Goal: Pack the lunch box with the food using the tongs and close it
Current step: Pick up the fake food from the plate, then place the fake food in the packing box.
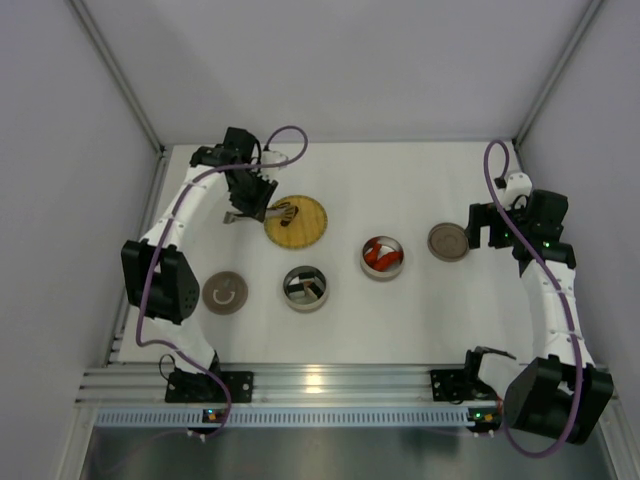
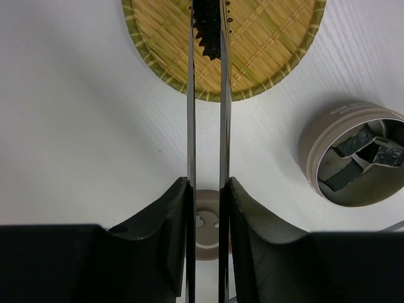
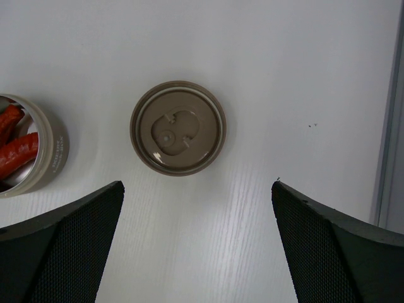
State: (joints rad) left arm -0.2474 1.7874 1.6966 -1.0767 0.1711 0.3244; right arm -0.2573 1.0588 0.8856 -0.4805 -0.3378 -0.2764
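My left gripper (image 2: 207, 184) is shut on the silver tongs (image 2: 191, 113), one finger pressing each arm. The tongs reach over the yellow woven plate (image 2: 271, 44), and a dark ridged food piece (image 2: 208, 28) sits between their tips. In the top view the left gripper (image 1: 254, 207) hovers at the plate's (image 1: 306, 228) left edge. One round lunch box container (image 1: 305, 288) holds dark-wrapped pieces (image 2: 353, 146). The other (image 1: 382, 257) holds red-orange pieces (image 3: 16, 151). My right gripper (image 3: 197, 183) is open and empty, just near of a beige lid (image 3: 178, 128).
A second beige lid (image 1: 225, 293) lies at the front left, also seen between my left fingers (image 2: 208, 221). The right lid (image 1: 447, 241) lies close to the right gripper (image 1: 481, 228). White walls enclose the table on three sides.
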